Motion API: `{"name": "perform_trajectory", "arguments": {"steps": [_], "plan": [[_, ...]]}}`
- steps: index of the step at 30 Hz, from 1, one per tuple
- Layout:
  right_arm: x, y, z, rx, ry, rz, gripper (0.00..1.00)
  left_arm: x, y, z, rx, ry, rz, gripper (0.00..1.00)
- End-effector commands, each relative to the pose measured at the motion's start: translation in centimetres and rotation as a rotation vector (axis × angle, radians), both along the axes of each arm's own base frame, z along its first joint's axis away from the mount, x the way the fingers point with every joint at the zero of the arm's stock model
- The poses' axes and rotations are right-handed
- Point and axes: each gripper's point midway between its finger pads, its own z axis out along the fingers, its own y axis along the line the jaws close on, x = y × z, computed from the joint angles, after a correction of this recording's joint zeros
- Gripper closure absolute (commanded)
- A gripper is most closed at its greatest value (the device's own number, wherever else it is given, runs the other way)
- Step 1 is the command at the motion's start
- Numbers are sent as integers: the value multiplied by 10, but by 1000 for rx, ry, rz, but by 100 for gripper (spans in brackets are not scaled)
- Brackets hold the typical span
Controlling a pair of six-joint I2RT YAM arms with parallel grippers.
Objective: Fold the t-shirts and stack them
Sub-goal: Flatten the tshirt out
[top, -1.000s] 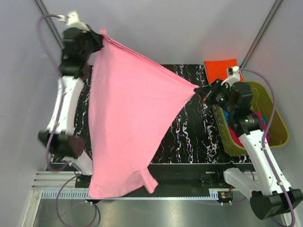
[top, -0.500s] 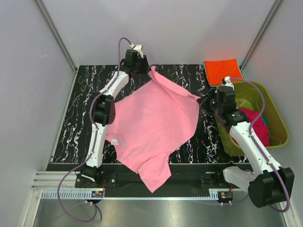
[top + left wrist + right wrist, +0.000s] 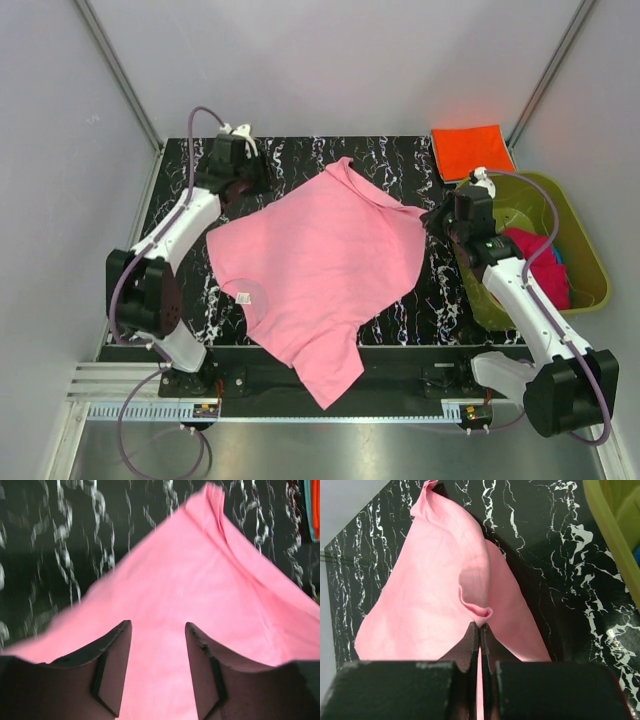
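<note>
- My left gripper (image 3: 157, 630) has its jaws parted with nothing between them. I see only cloth past the gap.
- The pink t-shirt (image 3: 200, 580) lies straight ahead of and below those jaws, apart from them, with its nearest edge just beyond the fingertips.
- My right gripper (image 3: 480, 627) is clamped on a small fold at the shirt's edge. The rest of the cloth fans away ahead of its tips across the table (image 3: 400, 160).
- Seen from above, the shirt lies skewed between the two sets of jaws, one corner draping off the near table edge.
- I judge the left arm nearer the free edge, so the next grab falls to it.
- The folded orange t-shirt (image 3: 472, 150) and the tub (image 3: 590, 270) sit behind my right jaws.
</note>
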Motion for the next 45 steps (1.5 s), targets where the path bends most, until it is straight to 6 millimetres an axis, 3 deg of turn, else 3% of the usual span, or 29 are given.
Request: {"name": "perform_trajectory", "arguments": {"steps": [1, 2, 5, 7, 10, 16, 19, 24, 25, 27, 28, 30, 31, 33, 34, 36, 37, 39, 40, 42, 43, 45], "plan": [[0, -9, 7, -29, -48, -27, 100, -47, 8, -47, -45, 167, 80, 55], [-3, -14, 4, -39, -43, -48, 100, -65, 11, -68, -44, 224, 97, 56], [-11, -18, -7, -38, -10, -74, 100, -92, 17, -105, -36, 330, 118, 62], [-13, -17, -9, -28, -5, -74, 100, -99, 21, -121, -19, 372, 137, 64], [-15, -17, -11, -20, -3, -77, 100, -102, 29, -142, 30, 429, 170, 69], [-13, -10, -8, 21, -2, -63, 100, -80, 34, -167, 128, 487, 180, 70], [-10, 4, -9, 99, -6, -28, 100, -60, 45, -183, 213, 503, 213, 70], [-8, 13, -16, 169, -2, -30, 100, -12, 30, -200, 204, 542, 141, 68], [-9, 17, -16, 186, 7, -11, 100, 7, 16, -202, 147, 545, 103, 68], [-9, 20, -16, 220, 17, -19, 100, 28, 14, -200, 92, 541, 83, 67], [-11, 22, -19, 233, 24, -19, 100, 54, 5, -189, 42, 491, 60, 65], [-9, 23, -20, 262, 21, -41, 100, 88, 5, -172, -6, 415, 57, 62], [-8, 22, -24, 263, 19, -58, 100, 119, -3, -150, -44, 327, 37, 62], [-6, 23, -28, 276, 26, -71, 100, 141, -8, -124, -92, 252, 19, 61], [-1, 23, -32, 275, 38, -77, 100, 149, -11, -93, -124, 190, 2, 60], [2, 25, -35, 264, 50, -70, 100, 145, -11, -66, -125, 153, 1, 55], [6, 27, -38, 263, 61, -69, 100, 128, -7, -46, -105, 148, 15, 52], [8, 28, -43, 268, 76, -77, 100, 105, 0, -35, -77, 161, 43, 43], [11, 24, -46, 253, 77, -99, 100, 74, 7, -34, -61, 200, 62, 42], [12, 22, -46, 255, 75, -117, 100, 39, 13, -37, -44, 246, 87, 42], [11, 19, -46, 251, 72, -128, 100, 5, 20, -42, -11, 275, 107, 41], [10, 18, -44, 250, 61, -135, 100, -27, 27, -47, 12, 290, 129, 41]]}}
